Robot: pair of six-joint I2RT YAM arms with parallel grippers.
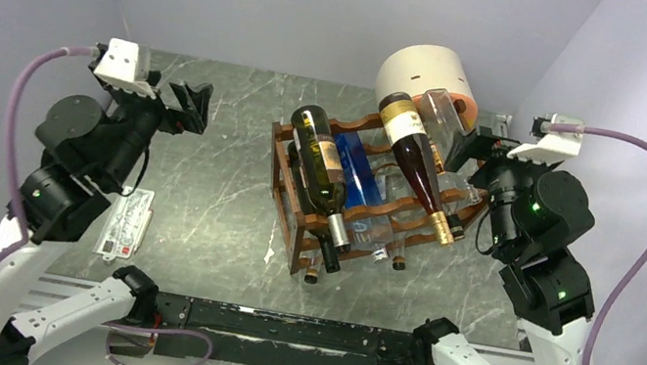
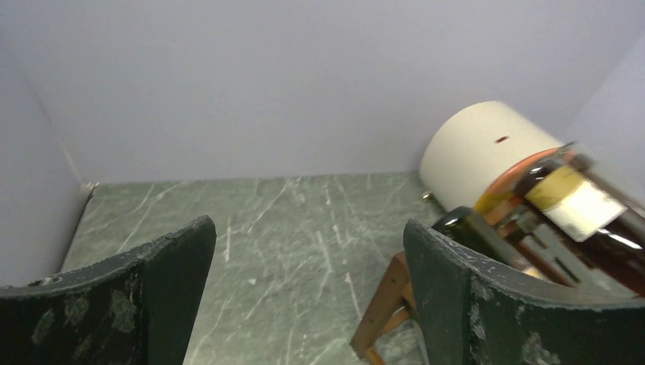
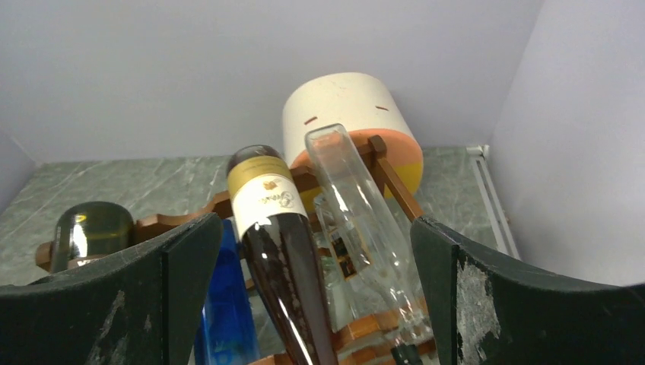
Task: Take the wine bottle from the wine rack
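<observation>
wine rack (image 1: 291,222): mid-table, slightly right of centre; lower tier mostly hidden, only necks show at 6 o'clock.
wine bottle (image 1: 416,153): dark red, cream label, top tier, neck toward 5 o'clock.
left gripper (image 1: 189,108): jaws wide, empty, well apart at rack's 9 o'clock.
right gripper (image 1: 467,149): jaws wide, empty, rack's 2 o'clock, partly hiding the clear bottle.

Even bright light, left wrist view blurred

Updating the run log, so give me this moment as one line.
left gripper: open, empty, left of wine rack | right gripper: open, empty, facing cream-labelled wine bottle | bottle: lying on rack, untouched
</observation>
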